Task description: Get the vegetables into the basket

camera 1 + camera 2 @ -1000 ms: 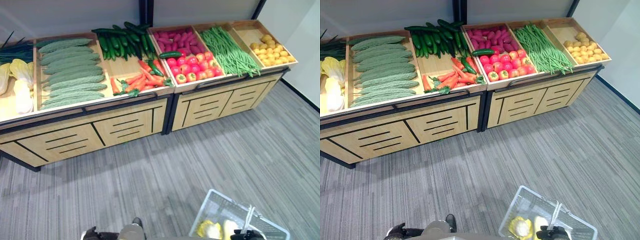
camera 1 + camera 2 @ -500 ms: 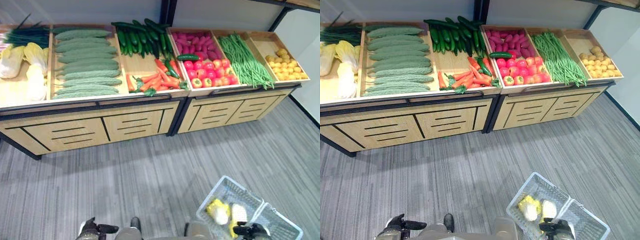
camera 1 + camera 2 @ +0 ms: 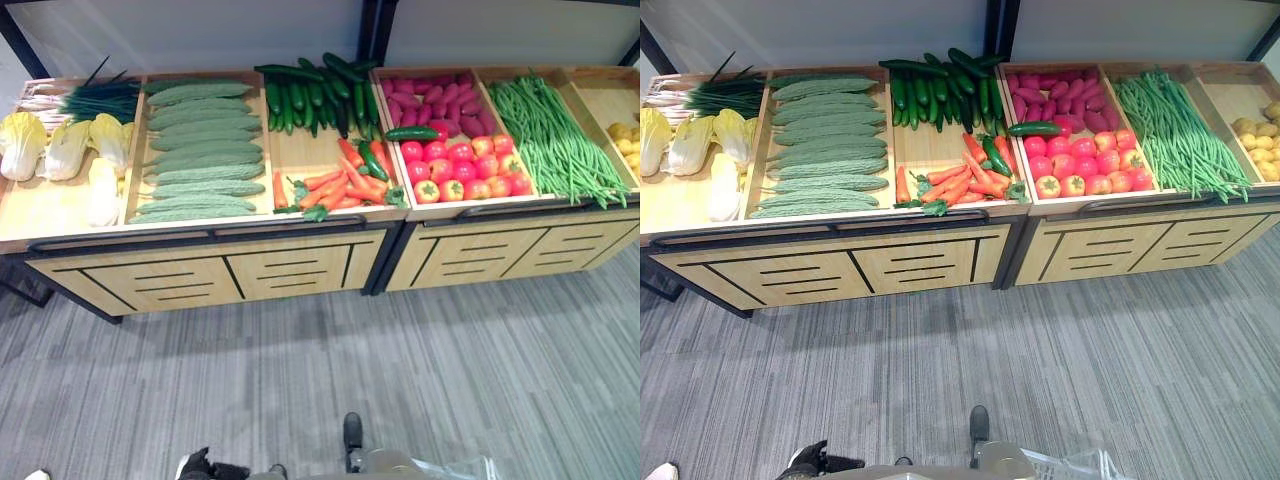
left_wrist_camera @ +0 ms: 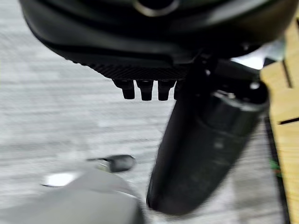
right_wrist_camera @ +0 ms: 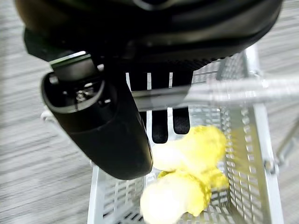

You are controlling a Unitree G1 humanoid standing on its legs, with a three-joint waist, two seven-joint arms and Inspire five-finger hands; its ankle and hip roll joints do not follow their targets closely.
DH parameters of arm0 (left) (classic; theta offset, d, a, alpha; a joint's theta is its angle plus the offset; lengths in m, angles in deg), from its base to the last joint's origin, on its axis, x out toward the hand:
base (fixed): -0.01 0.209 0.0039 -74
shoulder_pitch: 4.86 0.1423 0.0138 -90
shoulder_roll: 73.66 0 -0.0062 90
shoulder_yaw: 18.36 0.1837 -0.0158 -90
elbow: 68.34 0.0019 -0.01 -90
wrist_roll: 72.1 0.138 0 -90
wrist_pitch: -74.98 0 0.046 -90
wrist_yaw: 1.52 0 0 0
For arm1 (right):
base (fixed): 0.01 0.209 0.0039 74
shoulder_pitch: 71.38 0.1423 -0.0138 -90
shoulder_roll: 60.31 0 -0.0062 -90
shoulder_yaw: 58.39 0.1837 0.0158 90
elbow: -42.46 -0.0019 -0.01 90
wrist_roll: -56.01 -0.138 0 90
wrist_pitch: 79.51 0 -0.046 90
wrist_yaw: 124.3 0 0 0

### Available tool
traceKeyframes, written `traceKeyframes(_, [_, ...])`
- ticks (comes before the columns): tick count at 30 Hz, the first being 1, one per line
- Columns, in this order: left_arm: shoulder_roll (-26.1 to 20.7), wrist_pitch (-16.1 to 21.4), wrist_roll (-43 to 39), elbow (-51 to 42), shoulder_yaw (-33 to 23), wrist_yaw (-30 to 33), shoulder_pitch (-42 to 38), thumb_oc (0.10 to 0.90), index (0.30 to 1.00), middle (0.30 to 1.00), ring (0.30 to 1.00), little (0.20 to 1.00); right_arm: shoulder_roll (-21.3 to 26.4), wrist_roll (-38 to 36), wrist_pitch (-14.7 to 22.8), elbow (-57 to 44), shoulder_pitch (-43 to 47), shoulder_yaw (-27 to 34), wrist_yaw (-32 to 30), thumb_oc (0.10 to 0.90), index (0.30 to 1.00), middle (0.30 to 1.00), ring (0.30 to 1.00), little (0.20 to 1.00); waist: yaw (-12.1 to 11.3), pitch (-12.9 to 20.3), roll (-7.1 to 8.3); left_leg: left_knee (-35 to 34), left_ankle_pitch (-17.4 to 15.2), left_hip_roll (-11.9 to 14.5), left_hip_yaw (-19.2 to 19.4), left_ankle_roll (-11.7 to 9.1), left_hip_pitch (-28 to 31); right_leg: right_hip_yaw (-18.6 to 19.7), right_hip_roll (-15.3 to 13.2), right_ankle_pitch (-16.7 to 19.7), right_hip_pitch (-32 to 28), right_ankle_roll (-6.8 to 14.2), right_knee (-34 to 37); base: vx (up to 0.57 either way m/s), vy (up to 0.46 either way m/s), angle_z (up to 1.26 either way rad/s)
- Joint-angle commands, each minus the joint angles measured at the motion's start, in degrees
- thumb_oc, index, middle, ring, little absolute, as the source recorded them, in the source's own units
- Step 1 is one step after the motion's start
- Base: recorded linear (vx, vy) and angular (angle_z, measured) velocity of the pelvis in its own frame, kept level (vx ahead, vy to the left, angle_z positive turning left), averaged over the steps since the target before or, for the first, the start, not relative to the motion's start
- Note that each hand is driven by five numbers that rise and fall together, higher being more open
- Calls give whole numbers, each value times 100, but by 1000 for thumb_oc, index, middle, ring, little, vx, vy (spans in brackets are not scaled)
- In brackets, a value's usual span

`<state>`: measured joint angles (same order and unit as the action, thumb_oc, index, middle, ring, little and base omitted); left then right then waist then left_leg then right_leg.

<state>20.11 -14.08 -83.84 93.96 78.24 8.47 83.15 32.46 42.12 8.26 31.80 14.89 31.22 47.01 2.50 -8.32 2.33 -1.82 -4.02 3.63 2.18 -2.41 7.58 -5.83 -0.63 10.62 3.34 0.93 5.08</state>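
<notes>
Two pale yellow cabbages (image 5: pixel 187 186) lie in the white wire basket (image 5: pixel 261 154); right hand (image 5: pixel 159 112) fingers curl round its handle. Left hand (image 4: pixel 145 70) hangs empty, fingers curled, above grey carpet floor (image 3: pixel 300 380).

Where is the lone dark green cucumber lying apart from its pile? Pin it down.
In the left eye view the lone dark green cucumber lies crosswise in the wooden crate right of centre, between the purple-red sweet potatoes behind it and the red tomatoes in front.
</notes>
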Motion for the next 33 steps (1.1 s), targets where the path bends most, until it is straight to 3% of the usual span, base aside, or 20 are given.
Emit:
traceKeyframes(1, [-219,42,180,106,88,3,-49,900,1000,1000,1000,1000,427,-8,229,45,202,-52,-136,400,300,300,300,300,10,-69,96,-299,598,32,8,-187,-400,113,-364,-1018,-563,539,-318,-27,-44,13])
traceKeyframes(5, [-380,152,831,-602,739,-366,44,900,1000,1000,1000,1000,557,73,253,-59,264,-69,-57,400,300,300,300,300,81,-63,18,-309,612,70,65,-222,-367,133,-324,-997,-588,527,-270,-18,-30,-3])
traceKeyframes(9, [-1241,465,1284,-2906,1363,-901,729,900,1000,1000,1000,1000,708,68,359,-172,101,150,-10,400,300,300,300,300,49,-73,-71,-312,710,89,50,-253,-411,72,-311,-946,-568,534,-244,-13,-2,2])
traceKeyframes(12, [-1824,689,1272,-4268,1487,-1223,1162,900,1000,1000,1000,1000,728,75,407,-153,-24,272,12,400,300,300,300,300,10,-38,-98,-318,708,99,3,-281,-386,11,-307,-958,-627,549,-213,27,-6,7])
traceKeyframes(13, [-2210,788,1321,-5061,1573,-1436,1311,900,1000,1000,1000,1000,724,109,422,-113,-110,329,43,400,300,300,300,300,11,10,-96,-318,697,103,-4,-299,-378,-23,-312,-959,-664,558,-183,45,-7,5])
traceKeyframes(14, [-2230,770,1314,-5093,1562,-1446,1332,900,1000,1000,1000,1000,716,110,423,-114,-115,327,44,400,300,300,300,300,12,12,-88,-318,695,103,-5,-299,-374,-24,-312,-958,-670,557,-178,48,-3,2])
traceKeyframes(16, [-2550,786,1156,-6018,1421,-1626,1546,900,1000,1000,1000,1000,696,152,376,-19,-177,378,102,400,300,300,300,300,-6,46,-79,-318,671,111,-28,-309,-336,-70,-318,-965,-741,566,-150,35,0,5])
traceKeyframes(26, [-2273,727,217,-7949,290,-1385,1808,900,1000,1000,1000,1000,387,213,285,-76,-357,317,138,400,300,300,300,300,-20,77,29,-318,574,105,-90,-302,-211,-95,-320,-1015,-905,544,-94,19,1,2])
traceKeyframes(33, [-1840,753,213,-8097,-91,-728,696,900,1000,1000,1000,1000,254,369,200,-126,-271,59,178,400,300,300,300,300,70,132,82,-318,510,98,-24,-301,-141,-13,-321,-1020,-967,538,-66,16,5,-1])
